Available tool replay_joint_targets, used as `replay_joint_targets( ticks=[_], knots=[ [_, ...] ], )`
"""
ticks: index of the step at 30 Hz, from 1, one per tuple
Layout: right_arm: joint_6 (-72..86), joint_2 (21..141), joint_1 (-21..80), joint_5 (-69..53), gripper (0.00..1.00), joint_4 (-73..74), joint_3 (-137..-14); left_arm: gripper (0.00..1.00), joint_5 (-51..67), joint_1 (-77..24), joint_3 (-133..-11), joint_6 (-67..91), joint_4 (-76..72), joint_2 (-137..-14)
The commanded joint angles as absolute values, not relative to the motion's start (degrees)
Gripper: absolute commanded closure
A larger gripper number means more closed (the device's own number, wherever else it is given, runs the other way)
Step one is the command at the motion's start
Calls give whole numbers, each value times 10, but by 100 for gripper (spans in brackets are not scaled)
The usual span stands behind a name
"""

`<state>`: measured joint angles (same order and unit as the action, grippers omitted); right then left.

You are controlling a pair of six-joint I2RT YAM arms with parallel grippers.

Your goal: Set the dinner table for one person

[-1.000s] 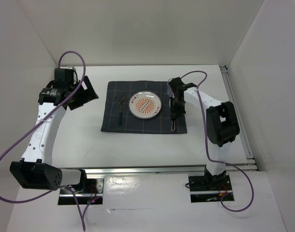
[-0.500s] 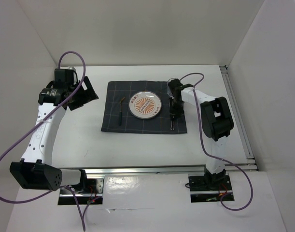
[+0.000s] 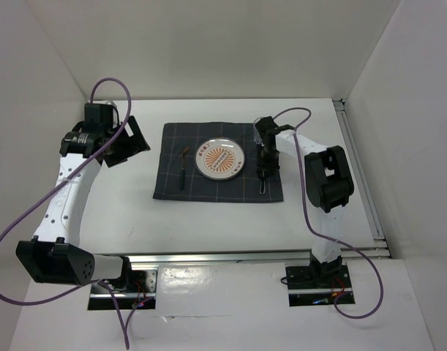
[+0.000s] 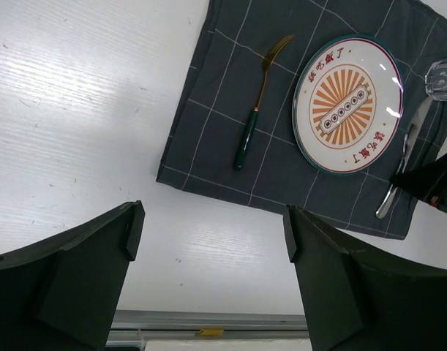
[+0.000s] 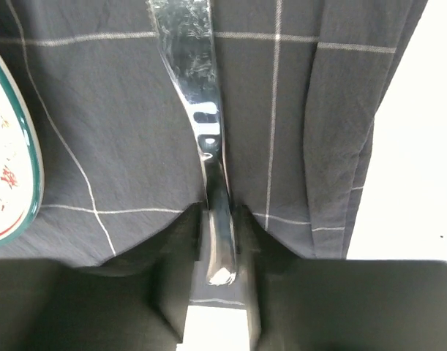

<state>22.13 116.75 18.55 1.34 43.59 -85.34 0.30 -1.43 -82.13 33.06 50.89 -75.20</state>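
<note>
The white dinner table (image 3: 208,219) carries a dark grey checked mat (image 3: 172,146). On the mat lie a round plate with an orange sunburst (image 3: 220,159) and, left of it, a gold fork with a dark green handle (image 3: 182,167). Right of the plate lies a silver utensil (image 5: 201,88). My right gripper (image 5: 222,241) is opening around its handle, low over the mat, with a finger on each side; it also shows in the top view (image 3: 265,172). My left gripper (image 4: 212,219) is open and empty, high over the bare table left of the mat.
A clear glass (image 3: 260,130) stands at the mat's far right corner, just behind my right gripper. A metal rail (image 3: 358,175) runs along the table's right edge. White walls close in the left, back and right sides.
The right arm's elbow has swung in toward the mat, and the gripper has shifted slightly with the silver utensil. The left arm has barely moved.
</note>
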Motion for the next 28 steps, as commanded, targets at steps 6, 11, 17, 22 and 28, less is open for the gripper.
replay_joint_targets(
  ticks=[6, 11, 17, 22, 28],
  knots=[
    [230, 1133, 181, 7, 21, 418, -870, 4, 11, -17, -833, 317, 500, -756],
    [248, 1076, 199, 19, 0, 471, -903, 4, 11, -17, -838, 312, 500, -761],
    [299, 977, 139, 100, 0, 551, -904, 5, 14, -17, -871, 306, 502, -777],
    [312, 883, 70, 143, 0, 565, -853, 5, 21, -17, -896, 301, 502, -788],
    [313, 801, 43, 145, 0, 556, -796, 5, 21, -17, -910, 294, 502, -795]
  ],
)
